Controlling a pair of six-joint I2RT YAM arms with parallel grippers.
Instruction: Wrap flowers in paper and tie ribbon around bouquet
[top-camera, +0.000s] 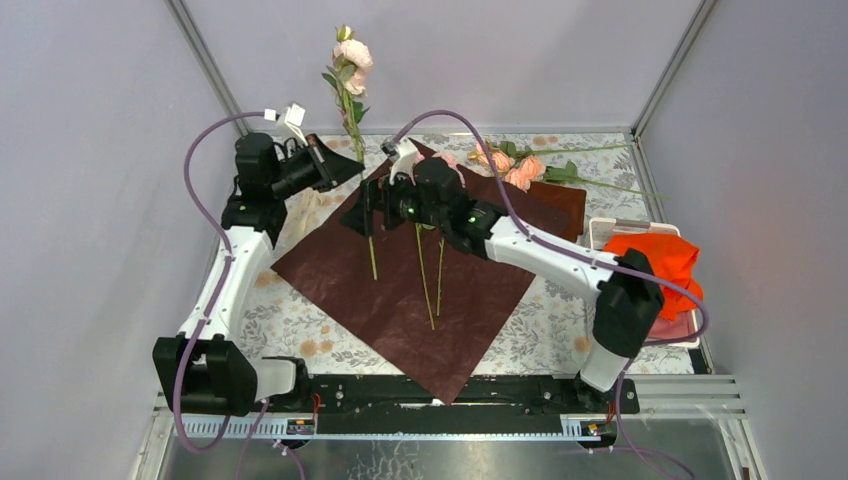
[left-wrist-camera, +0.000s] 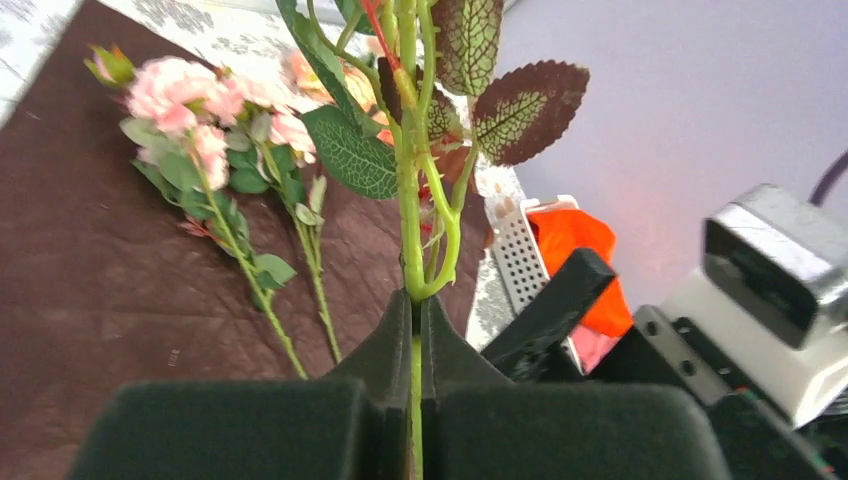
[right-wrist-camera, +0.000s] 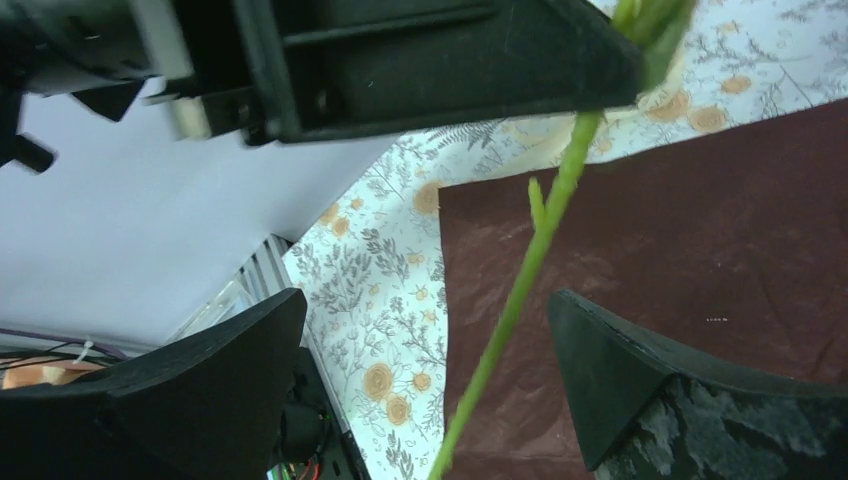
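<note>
Note that the left gripper (left-wrist-camera: 415, 330) is clamped on the stem of one rose (top-camera: 352, 55), holding it upright over the far left part of the paper (top-camera: 400, 290). The right gripper (right-wrist-camera: 428, 310) has its jaws wide apart, one on each side of that stem lower down, neither finger touching it. You see the paper lying flat on the table (top-camera: 300, 320), dark side up. Other flowers (left-wrist-camera: 190, 110) lie on it beneath the right arm; further roses (top-camera: 510, 165) lie beyond its far right edge.
</note>
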